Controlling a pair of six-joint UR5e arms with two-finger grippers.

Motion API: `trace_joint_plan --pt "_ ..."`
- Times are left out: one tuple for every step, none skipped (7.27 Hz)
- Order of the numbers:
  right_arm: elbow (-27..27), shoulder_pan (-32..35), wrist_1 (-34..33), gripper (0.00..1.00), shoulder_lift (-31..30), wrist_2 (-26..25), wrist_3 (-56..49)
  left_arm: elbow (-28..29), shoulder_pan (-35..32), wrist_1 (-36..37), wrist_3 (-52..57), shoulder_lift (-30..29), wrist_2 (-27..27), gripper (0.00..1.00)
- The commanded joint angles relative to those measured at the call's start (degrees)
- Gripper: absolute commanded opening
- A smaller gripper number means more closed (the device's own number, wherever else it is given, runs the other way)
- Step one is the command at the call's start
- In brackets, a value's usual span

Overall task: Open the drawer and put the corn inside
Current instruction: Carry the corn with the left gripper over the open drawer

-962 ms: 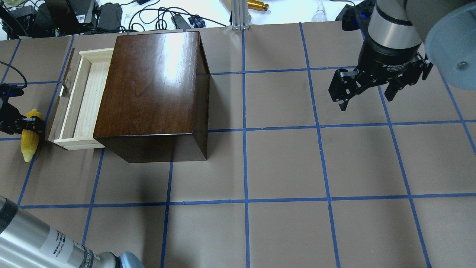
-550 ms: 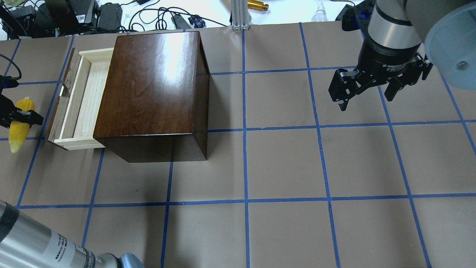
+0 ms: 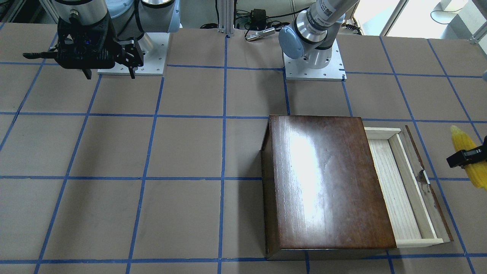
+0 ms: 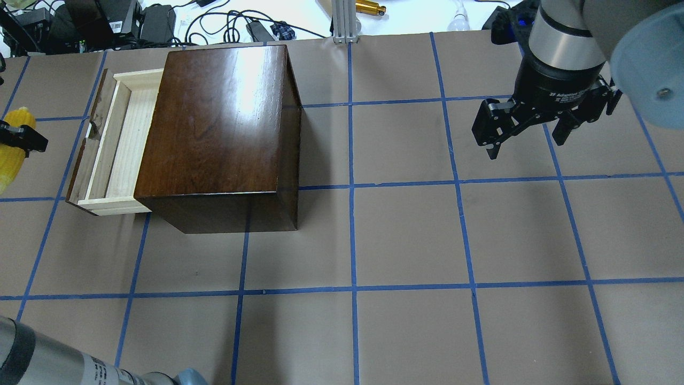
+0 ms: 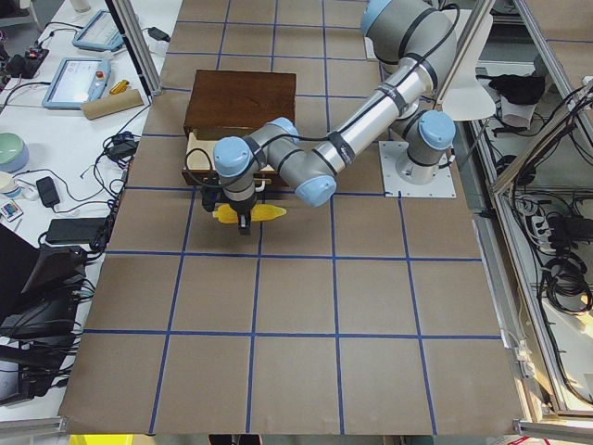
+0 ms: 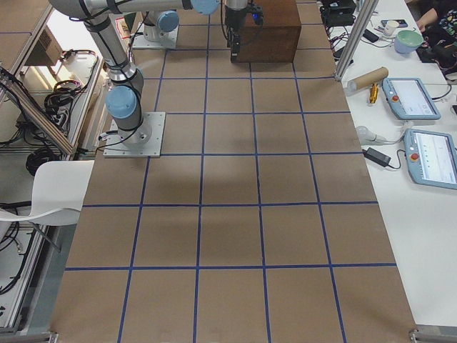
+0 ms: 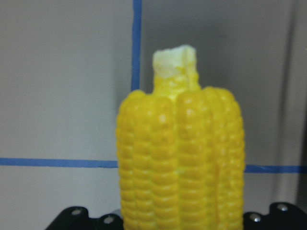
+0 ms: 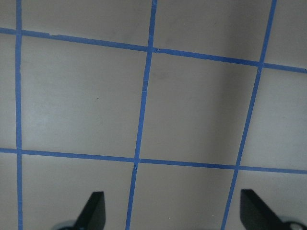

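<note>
Overhead exterior view: the corn is at the left border of the picture, near the left edge of the table. A second ago it lay just beside the dark front panel of the drawer. Now it is well apart from that panel and more of it is cut off by the frame. The left gripper grips the cob across its middle, with one black finger crossing the yellow kernels. The left wrist view shows the cob filling the space between the two finger bases, its pale cut end pointing away from the camera. In the exterior left view the cob lies level, roughly parallel to the drawer front.

The drawer has not moved. It is pulled out of the dark brown box toward the left edge of the table, and its pale wooden floor is bare. The small metal pull sits on the front panel. The box is in the far left corner of the table, in the same place as before.

The right gripper hangs over the far right part of the table in the same pose as in the earlier frames. Its fingers are spread wide with nothing between them, and the right wrist view shows only taped table beneath.
</note>
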Motion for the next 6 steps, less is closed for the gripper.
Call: trace_joint_plan --pt "0.00 0.09 0.00 1.00 -0.01 0.00 -0.07 1.06 -4.30 -5.10 -4.21 3.38 -0.56 0.00" --pt "0.00 0.00 0.00 1.00 0.08 0.00 0.02 0.97 -7.80 -5.28 -8.85 4.00 -0.65 0.00" --pt "0.00 0.00 0.00 1.00 0.00 0.00 -0.07 0.62 -11.06 -5.28 -9.94 4.18 -0.65 0.00" --pt "0.00 0.00 0.00 1.00 0.08 0.00 -0.07 0.18 -12.74 -5.28 -12.13 4.01 -0.82 0.00" --pt "0.00 0.00 0.00 1.00 0.08 0.00 0.02 -0.09 -13.89 -5.20 -13.63 3.66 -0.91 0.00" --pt "0.00 0.00 0.00 1.00 0.00 0.00 -0.07 -0.09 -14.69 -5.11 -13.73 3.48 -0.91 0.00"
